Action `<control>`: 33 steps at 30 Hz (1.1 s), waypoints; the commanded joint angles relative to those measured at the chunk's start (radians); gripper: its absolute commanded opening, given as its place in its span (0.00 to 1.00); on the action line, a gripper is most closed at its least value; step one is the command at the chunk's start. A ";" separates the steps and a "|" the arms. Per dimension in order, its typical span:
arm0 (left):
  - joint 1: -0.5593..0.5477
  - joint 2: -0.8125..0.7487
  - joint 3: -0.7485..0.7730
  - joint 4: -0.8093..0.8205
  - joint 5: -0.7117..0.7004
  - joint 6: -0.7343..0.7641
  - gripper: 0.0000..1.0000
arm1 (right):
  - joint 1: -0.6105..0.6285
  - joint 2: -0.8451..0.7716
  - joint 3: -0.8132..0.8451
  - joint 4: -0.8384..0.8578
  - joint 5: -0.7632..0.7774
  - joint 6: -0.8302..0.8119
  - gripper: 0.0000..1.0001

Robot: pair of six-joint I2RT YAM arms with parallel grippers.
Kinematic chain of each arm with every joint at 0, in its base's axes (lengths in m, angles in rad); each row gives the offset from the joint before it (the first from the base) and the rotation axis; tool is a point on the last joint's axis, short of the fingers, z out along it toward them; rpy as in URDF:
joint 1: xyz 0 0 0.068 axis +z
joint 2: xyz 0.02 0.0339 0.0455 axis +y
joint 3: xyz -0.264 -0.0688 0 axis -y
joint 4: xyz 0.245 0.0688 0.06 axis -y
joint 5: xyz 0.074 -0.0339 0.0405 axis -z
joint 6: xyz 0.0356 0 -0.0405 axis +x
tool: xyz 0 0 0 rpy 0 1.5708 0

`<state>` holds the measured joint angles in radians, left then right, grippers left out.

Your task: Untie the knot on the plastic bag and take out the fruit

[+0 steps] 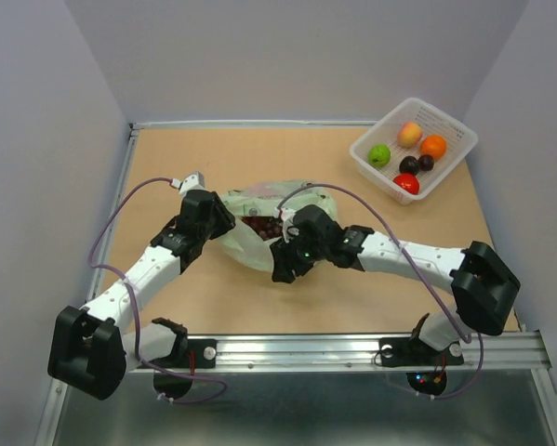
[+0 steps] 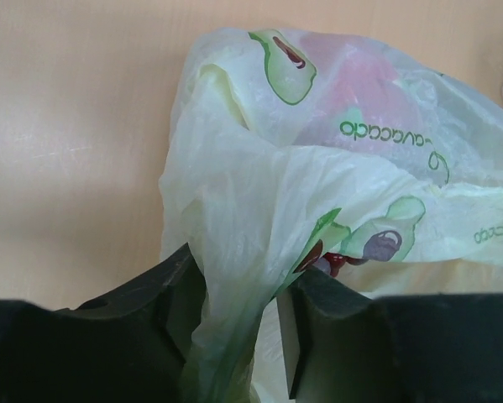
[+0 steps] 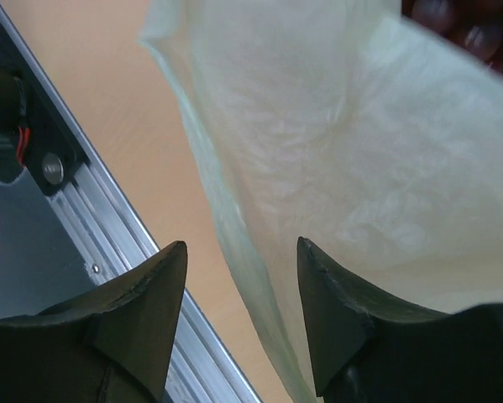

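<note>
Plastic bag (image 2: 259, 193) fills left end effector (image 2: 244, 273), grip unclear; right end effector (image 3: 241, 245) gapes astride it; basket (image 1: 376, 177) apart.

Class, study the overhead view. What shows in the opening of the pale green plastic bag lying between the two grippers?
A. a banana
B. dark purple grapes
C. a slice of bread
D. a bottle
B: in the overhead view, a cluster of dark purple grapes shows in the opening of the plastic bag.
</note>
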<state>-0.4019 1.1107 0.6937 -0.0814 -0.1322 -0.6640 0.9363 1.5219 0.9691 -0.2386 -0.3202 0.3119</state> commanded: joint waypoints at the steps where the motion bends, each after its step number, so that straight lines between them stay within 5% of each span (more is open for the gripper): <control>1: -0.017 -0.008 -0.014 0.049 -0.017 0.003 0.49 | -0.002 -0.088 0.180 -0.070 0.172 -0.123 0.61; 12: -0.031 -0.034 -0.011 0.017 -0.046 0.060 0.67 | -0.002 0.003 0.356 -0.094 0.559 -0.514 0.83; 20: -0.066 -0.052 0.015 -0.017 -0.082 0.102 0.78 | -0.005 0.187 0.431 -0.062 0.664 -0.643 0.84; 27: -0.083 -0.060 -0.013 -0.018 -0.092 0.106 0.79 | -0.086 0.279 0.462 0.038 0.678 -0.625 0.79; 33: -0.129 -0.008 -0.036 0.015 -0.093 0.076 0.79 | -0.135 0.337 0.523 0.059 0.644 -0.613 0.59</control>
<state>-0.5014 1.0740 0.6735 -0.0956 -0.2085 -0.5800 0.8265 1.8339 1.3949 -0.2699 0.3225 -0.3000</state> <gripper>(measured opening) 0.783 0.639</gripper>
